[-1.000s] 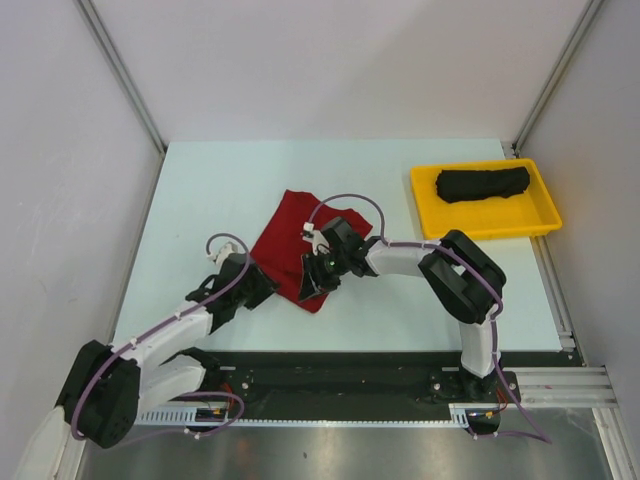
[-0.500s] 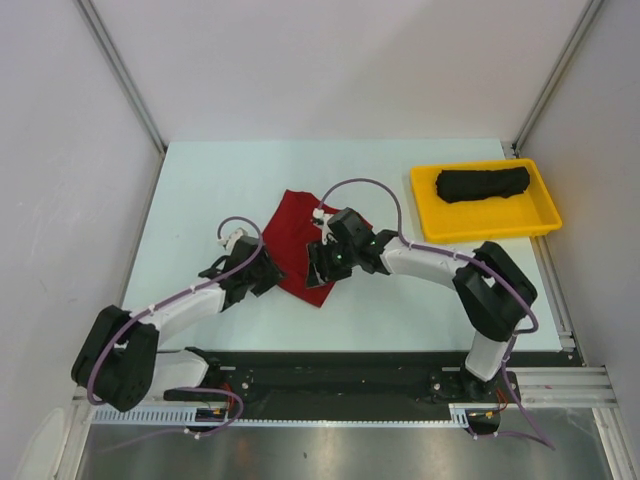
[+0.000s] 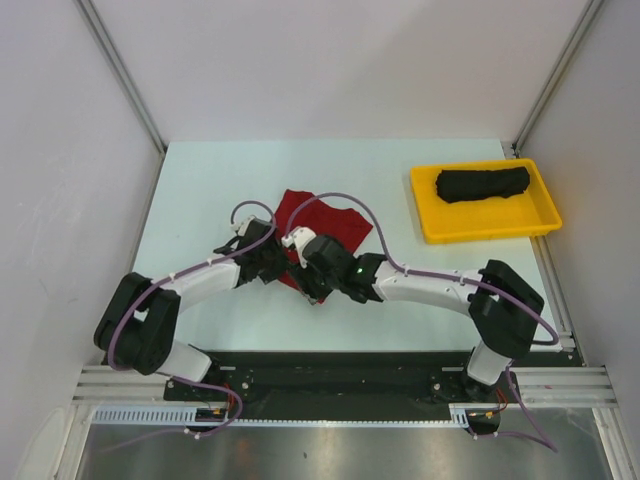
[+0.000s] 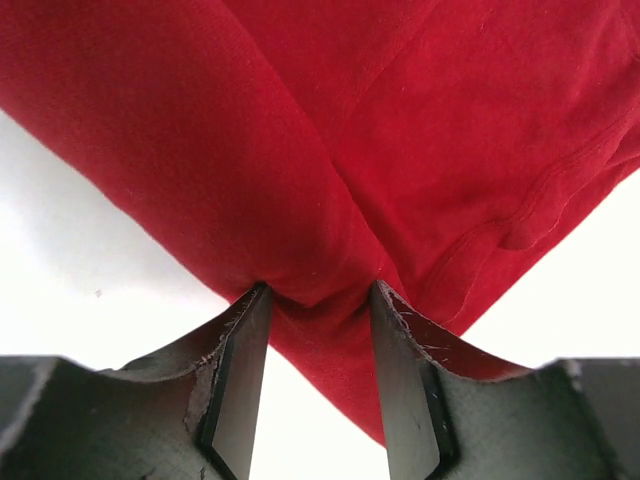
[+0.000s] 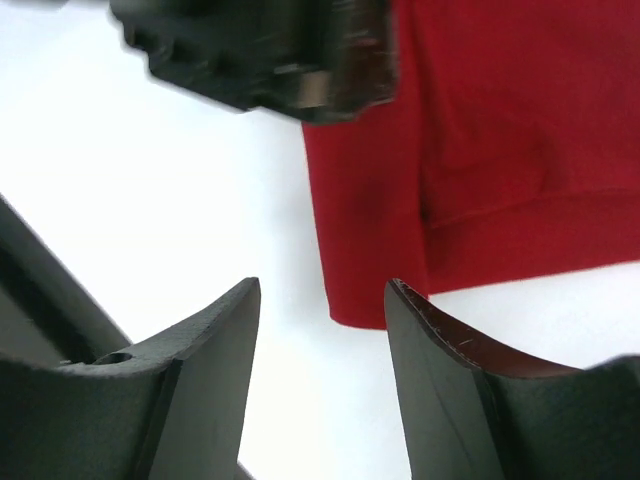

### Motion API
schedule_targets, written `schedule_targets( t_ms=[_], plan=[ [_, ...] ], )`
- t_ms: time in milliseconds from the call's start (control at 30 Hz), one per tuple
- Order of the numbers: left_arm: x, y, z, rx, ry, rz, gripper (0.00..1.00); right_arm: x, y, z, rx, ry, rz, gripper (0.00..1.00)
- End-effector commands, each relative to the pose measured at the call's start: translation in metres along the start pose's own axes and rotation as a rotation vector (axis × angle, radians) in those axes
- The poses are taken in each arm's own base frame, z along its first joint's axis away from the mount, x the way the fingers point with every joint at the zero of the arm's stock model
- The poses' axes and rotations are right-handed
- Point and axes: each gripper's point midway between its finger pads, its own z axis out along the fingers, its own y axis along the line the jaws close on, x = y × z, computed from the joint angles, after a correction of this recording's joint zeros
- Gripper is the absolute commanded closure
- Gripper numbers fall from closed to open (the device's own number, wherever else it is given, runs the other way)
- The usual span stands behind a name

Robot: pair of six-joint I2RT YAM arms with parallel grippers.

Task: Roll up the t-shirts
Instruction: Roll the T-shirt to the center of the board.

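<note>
Pinching fold at red t-shirt (image 3: 335,222) near corner, left fingers (image 4: 250,330) seen clamped on cloth. Right fingers (image 5: 420,330) held apart, empty, just beside hemmed edge over white desk (image 3: 220,180). Black t-shirt (image 3: 482,184) bundled in yellow tray (image 3: 487,232), well apart.

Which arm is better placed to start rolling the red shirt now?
Probably left. The left end effector grips a bunched fold of the red t-shirt between its fingers. The right end effector is open near the shirt's edge, holding nothing.

yellow tray (image 3: 480,218): table's far right corner | table (image 3: 220,180): white | grey walls (image 3: 350,70): around it
</note>
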Motion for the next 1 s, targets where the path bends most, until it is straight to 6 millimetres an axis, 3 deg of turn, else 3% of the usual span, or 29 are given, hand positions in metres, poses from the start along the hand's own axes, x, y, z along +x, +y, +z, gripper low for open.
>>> schedule_targets(
  t_ms=[0, 333, 500, 633, 700, 833, 967],
  plan=[
    [-0.004, -0.02, 0.005, 0.026, 0.021, 0.015, 0.5, 0.002, -0.018, 0.017, 0.136, -0.016, -0.158, 0.41],
    [-0.01, -0.027, 0.006, 0.03, 0.035, -0.002, 0.46, 0.028, -0.021, 0.042, 0.19, 0.05, -0.257, 0.37],
    [-0.021, -0.018, -0.003, 0.044, 0.023, -0.033, 0.41, 0.04, -0.024, 0.052, 0.193, 0.085, -0.292, 0.38],
    [-0.041, -0.004, -0.019, 0.06, -0.036, -0.07, 0.38, 0.038, -0.022, 0.055, 0.151, 0.078, -0.286, 0.44],
    [-0.04, 0.004, -0.021, 0.062, -0.027, -0.078, 0.37, 0.034, -0.02, 0.053, 0.13, 0.067, -0.277, 0.49],
    [-0.051, 0.019, -0.018, 0.043, -0.051, -0.097, 0.34, 0.028, -0.017, 0.051, 0.09, 0.05, -0.269, 0.52],
    [-0.062, 0.018, -0.008, 0.045, -0.065, -0.09, 0.27, 0.028, -0.016, 0.051, 0.067, 0.054, -0.265, 0.53]
  ],
)
